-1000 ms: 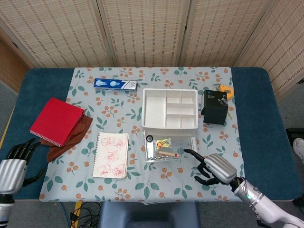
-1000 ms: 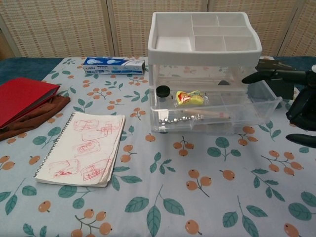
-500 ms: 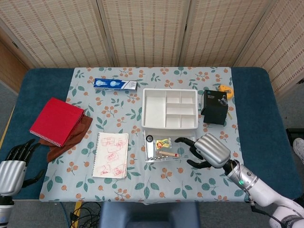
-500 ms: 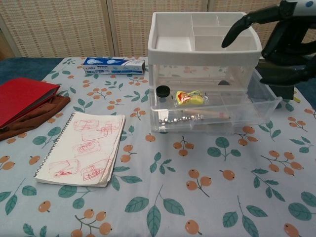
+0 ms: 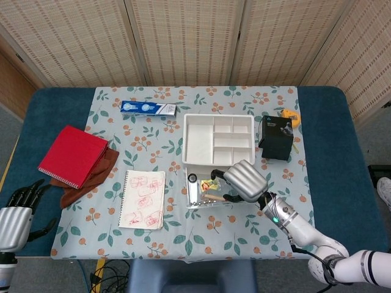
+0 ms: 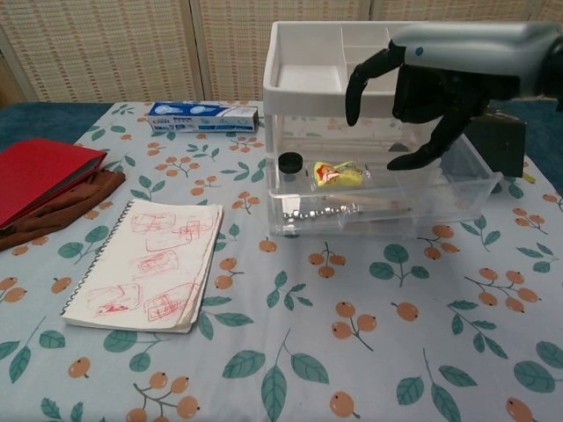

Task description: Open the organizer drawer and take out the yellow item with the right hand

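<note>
Head view: organizer drawer (image 5: 215,190) pulled out toward the near edge of the bench (image 5: 342,152). Yellow item (image 5: 211,182) lies in the drawer's left half, right of a black cap (image 5: 192,177). Right hand (image 5: 244,181) hovers over the drawer's right half, holding nothing. Left hand (image 5: 17,213) at near left, fingers apart, empty

Chest view: right hand (image 6: 433,88) above the open drawer (image 6: 387,202), fingers (image 6: 362,75) spread and curved downward, clear of the yellow item (image 6: 338,173)

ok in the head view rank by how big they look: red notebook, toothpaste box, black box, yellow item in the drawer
1. red notebook
2. black box, compact
3. toothpaste box, long and thin
4. yellow item, clearly smallest, partly hidden by the right hand
</note>
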Controlling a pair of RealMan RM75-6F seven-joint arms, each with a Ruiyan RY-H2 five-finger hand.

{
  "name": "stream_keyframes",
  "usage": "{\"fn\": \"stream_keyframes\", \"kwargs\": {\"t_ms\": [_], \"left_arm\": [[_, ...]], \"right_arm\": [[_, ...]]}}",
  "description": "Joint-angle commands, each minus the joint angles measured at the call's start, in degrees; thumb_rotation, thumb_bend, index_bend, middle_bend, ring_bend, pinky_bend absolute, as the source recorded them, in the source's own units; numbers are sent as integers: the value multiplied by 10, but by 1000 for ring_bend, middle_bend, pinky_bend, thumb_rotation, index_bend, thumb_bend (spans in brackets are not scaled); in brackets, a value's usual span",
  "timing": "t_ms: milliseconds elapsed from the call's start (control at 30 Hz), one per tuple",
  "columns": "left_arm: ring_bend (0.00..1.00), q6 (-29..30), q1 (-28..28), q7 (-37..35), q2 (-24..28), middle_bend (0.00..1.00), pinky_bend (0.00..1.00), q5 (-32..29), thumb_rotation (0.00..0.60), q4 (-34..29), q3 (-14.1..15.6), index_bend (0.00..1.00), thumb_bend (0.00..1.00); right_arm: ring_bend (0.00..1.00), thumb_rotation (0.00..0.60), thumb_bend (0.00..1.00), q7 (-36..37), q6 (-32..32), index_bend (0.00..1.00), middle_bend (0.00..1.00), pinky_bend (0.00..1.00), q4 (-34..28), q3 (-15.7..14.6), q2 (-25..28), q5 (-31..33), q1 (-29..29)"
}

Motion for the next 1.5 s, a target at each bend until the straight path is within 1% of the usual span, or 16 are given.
{"fn": "stream_keyframes", "kwargs": {"t_ms": [33, 300, 433, 800, 1033, 1233, 1500], "left_arm": [[148, -2, -1, 0, 0, 116, 149, 0, 600, 0, 0, 153, 246], [148, -1, -2, -2, 1, 116, 149, 0, 600, 1, -1, 153, 247], [148, 0, -1, -3, 1, 116, 149, 1, 600, 1, -1, 153, 246], [148, 0, -1, -10, 2, 116, 148, 1, 600, 6, 0, 153, 246], [148, 0, 0, -15, 2, 116, 148, 1, 600, 11, 0, 154, 246], [148, 0, 0, -17, 2, 116, 148, -1, 600, 13, -1, 153, 246], [148, 0, 1, -19, 2, 116, 148, -2, 600, 14, -1, 153, 246]], "right_arm": [[1000, 600, 197, -36, -6, 387, 1000, 1000, 10, -2, -21, 15, 11], [1000, 600, 243, -108, -17, 389, 1000, 1000, 22, -9, -42, 46, 25], [1000, 600, 275, -130, -20, 389, 1000, 1000, 23, -7, -50, 64, 32], [1000, 600, 277, -192, -27, 389, 1000, 1000, 19, -14, -58, 102, 49], [1000, 600, 277, -205, -26, 389, 1000, 1000, 22, -16, -66, 112, 58], [1000, 600, 301, -212, -11, 389, 1000, 1000, 29, -14, -76, 104, 61], [1000, 600, 301, -233, -21, 389, 1000, 1000, 39, -17, -87, 121, 74]]}}
